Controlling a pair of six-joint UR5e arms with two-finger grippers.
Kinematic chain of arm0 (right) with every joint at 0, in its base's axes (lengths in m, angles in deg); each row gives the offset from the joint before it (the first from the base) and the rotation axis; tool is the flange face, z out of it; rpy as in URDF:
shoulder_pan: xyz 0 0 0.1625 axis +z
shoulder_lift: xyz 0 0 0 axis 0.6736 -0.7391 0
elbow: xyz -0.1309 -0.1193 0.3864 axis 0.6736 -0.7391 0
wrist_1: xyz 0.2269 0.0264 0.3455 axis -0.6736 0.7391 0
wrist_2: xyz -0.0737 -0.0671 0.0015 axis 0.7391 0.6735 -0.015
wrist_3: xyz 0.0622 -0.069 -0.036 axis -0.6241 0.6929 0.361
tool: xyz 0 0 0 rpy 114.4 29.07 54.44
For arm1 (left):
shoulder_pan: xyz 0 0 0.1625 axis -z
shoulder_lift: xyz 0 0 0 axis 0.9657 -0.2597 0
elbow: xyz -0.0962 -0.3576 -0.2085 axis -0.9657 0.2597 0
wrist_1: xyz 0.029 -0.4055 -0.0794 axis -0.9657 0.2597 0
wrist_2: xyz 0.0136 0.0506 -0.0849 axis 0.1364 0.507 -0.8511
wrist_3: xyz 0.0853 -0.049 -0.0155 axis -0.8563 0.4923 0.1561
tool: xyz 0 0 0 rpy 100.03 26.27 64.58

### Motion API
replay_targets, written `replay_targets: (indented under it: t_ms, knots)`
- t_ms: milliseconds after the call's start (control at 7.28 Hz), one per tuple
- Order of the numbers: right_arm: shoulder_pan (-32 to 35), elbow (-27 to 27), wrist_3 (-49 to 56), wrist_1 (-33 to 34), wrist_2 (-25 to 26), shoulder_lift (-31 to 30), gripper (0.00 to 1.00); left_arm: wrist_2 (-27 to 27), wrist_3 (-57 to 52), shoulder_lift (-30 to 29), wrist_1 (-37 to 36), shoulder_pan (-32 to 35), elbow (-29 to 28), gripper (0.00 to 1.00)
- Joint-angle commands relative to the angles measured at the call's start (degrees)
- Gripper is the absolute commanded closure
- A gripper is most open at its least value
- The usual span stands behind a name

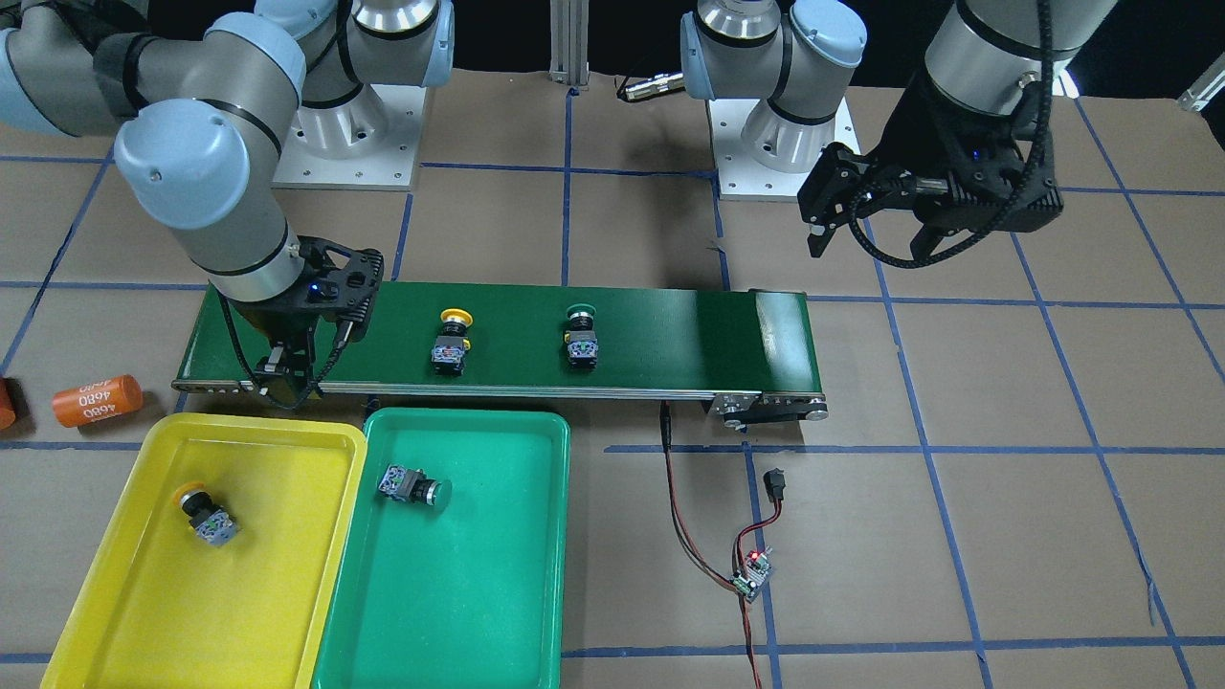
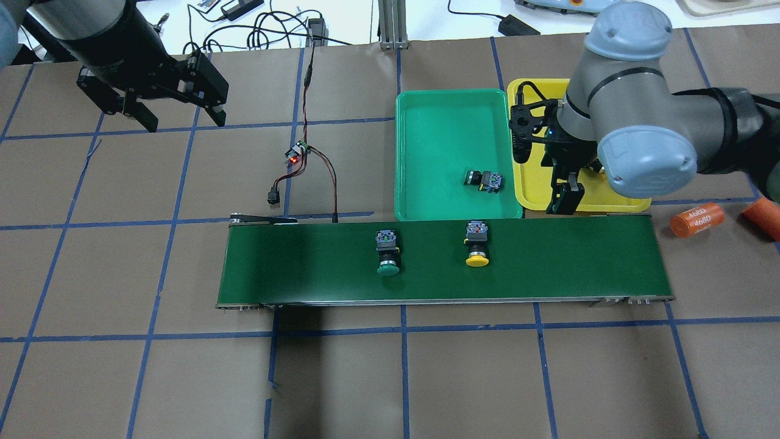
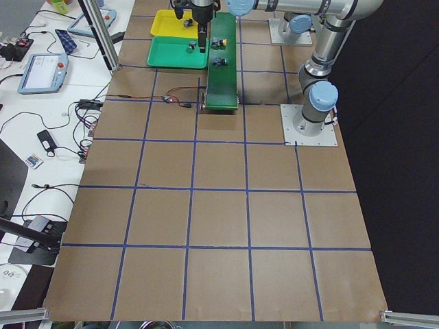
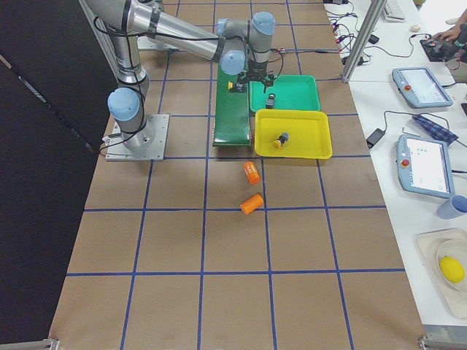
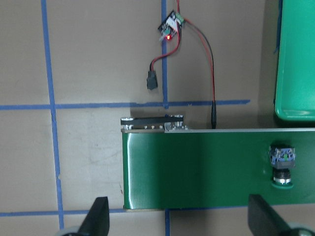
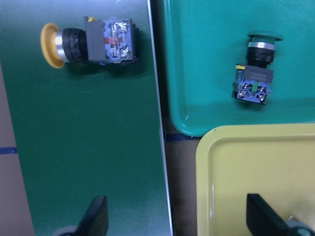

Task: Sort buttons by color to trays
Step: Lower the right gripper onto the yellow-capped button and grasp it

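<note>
Right claw [image 6: 177, 211] and left claw [image 5: 179, 216] gape empty; a skewed pinch could roll the yellow button [image 6: 88, 40] off the belt [image 6: 88, 147].

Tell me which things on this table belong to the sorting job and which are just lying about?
Part of the job: yellow button on the belt; green button on the belt; yellow button in its tray; green button in its tray; yellow tray; green tray; conveyor belt, which carries buttons.
Just lying about: marked orange cylinder; second orange cylinder; wired circuit board.
</note>
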Motion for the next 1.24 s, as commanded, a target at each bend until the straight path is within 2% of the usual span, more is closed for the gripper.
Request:
replay_targets:
  t_ms: [0, 275, 412, 687, 962, 1099]
  knots:
    - [-1.2, 5.5, 0.4, 0.5, 0.0, -4.4, 0.0, 2.1, 0.3, -2.0, -0.4, -0.1, -1.4, 0.0]
    - [-2.8, 6.0, -1.1, 0.7, -0.1, -4.3, 0.0, 2.4, 0.5, -1.1, -0.5, 1.8, -1.2, 0.0]
    - [-2.9, 5.5, -9.8, 0.8, -0.1, -4.3, 0.0, 2.1, 0.7, -0.8, -0.5, 2.1, -1.1, 0.0]
    - [-2.9, 5.5, -33.6, 0.6, 0.1, -4.3, 0.0, 2.2, 0.2, -2.5, -1.5, 1.3, 0.0, 0.0]
    - [-2.8, 5.6, -51.4, 0.6, 0.0, -4.3, 0.0, 2.3, 0.3, -2.9, -3.2, 1.3, -0.2, 0.0]
    - [-2.8, 6.0, -59.9, 0.6, 0.0, -4.3, 0.0, 2.7, 0.2, -4.8, -8.5, 1.3, 2.0, 0.0]
